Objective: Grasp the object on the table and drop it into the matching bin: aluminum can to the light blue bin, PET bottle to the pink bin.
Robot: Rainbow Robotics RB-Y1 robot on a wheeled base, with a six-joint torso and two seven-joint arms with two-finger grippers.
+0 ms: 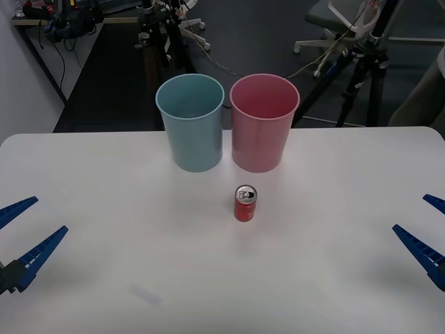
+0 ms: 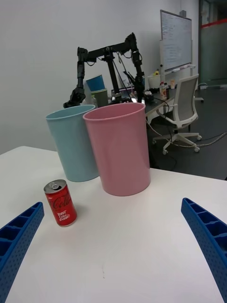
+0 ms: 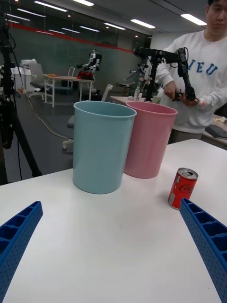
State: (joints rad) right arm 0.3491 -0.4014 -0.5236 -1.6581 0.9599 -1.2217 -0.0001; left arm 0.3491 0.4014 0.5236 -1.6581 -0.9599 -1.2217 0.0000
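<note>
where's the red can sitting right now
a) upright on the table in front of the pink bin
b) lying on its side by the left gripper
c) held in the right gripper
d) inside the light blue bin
a: the red can stands upright on the table, just in front of the pink bin, clear of both grippers.

The left gripper (image 1: pixel 19 236) is held raised at the near left edge of the scene, its blue ribbed fingers spread wide apart. The right gripper (image 1: pixel 432 229) is held at the near right edge, likewise parted, with nothing gripped.
</note>
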